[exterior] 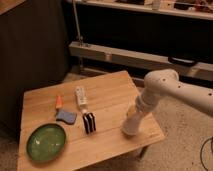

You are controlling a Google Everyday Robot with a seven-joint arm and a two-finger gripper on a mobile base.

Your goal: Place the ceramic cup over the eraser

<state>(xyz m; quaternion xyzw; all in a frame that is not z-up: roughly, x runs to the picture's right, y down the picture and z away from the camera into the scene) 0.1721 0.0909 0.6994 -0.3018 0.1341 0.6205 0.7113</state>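
Observation:
The eraser [89, 123], a small upright black block with white stripes, stands near the middle front of the wooden table [110, 92]. The white arm reaches down from the right to the table's front right part. My gripper [133, 115] is at its lower end, right of the eraser and about a hand's width from it. A pale white cylindrical shape, the ceramic cup [128, 128], is under the gripper, above the table top. The gripper hides the cup's top, and the cup blends with the white arm.
A long white remote-like bar [81, 96] lies behind the eraser. A blue pad [66, 117] and a small orange object [59, 101] lie to its left. A green plate [46, 141] sits at the front left. The table's right edge is just beyond the cup.

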